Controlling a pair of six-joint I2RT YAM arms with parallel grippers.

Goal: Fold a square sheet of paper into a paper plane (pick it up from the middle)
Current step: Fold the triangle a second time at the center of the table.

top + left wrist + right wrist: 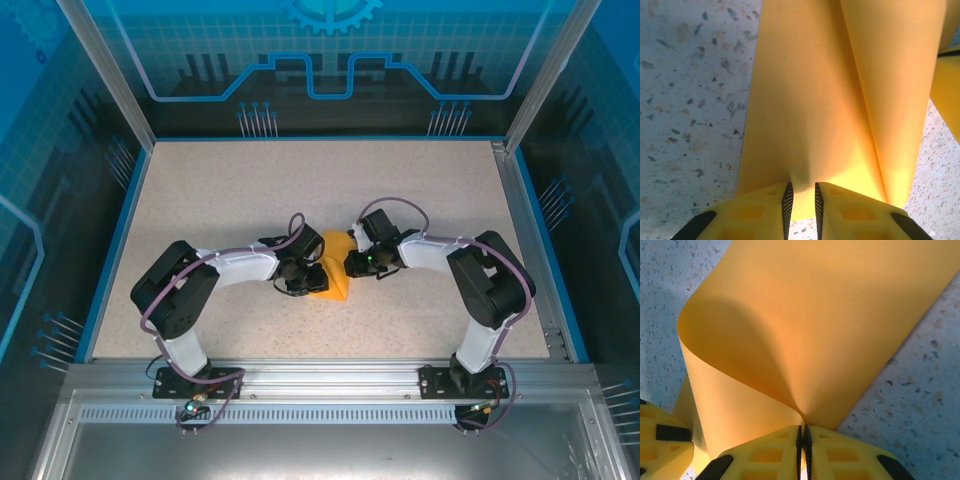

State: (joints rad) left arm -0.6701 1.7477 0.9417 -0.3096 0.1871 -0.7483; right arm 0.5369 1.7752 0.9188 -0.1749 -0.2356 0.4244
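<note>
The thin orange-yellow square sheet of paper (332, 288) curls btw. left tool (801, 192) & right tool (803, 432), only the right one pinching it, equally near.

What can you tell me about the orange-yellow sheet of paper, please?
The sheet of paper is thin, plain orange-yellow and unmarked, with a smooth matte look. It sits near the middle of the speckled table. It is not flat but bent into soft, rounded curves. The left hand has its slightly parted pads over it without pinching it, and the right hand clamps a part tightly where the sheet curls over. How much of it rests on the table cannot be told.
</note>
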